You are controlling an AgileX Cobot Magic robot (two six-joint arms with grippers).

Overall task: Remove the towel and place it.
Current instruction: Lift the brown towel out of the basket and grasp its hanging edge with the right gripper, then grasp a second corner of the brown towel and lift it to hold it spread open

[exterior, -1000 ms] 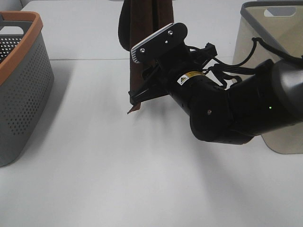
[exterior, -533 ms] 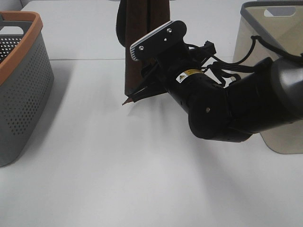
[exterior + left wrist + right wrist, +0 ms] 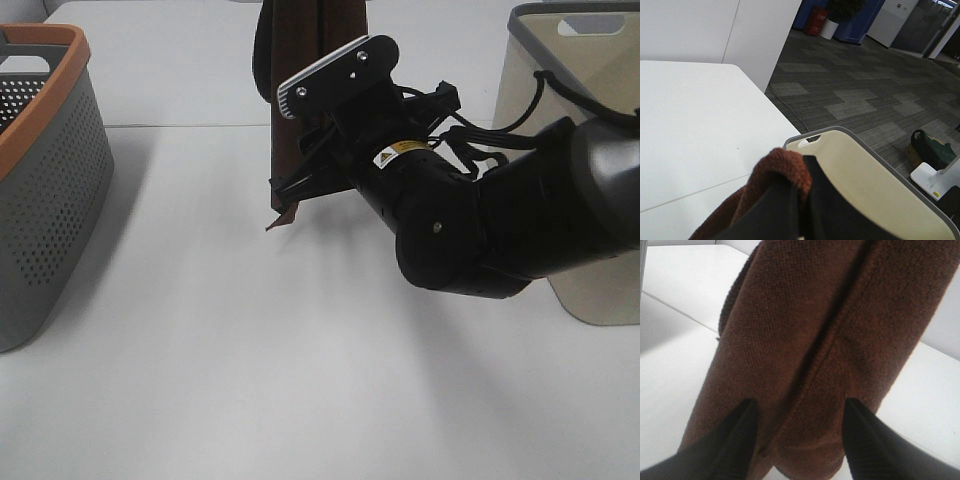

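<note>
Towel hangs between grey basket and beige bin, outside both.

In the exterior high view, the towel runs off the top edge, so you cannot see its upper end there. The right arm hides its right side and the lower left of the beige basket. The grey basket is cropped at left. In the left wrist view, the lower edge cuts off the left gripper.
</note>
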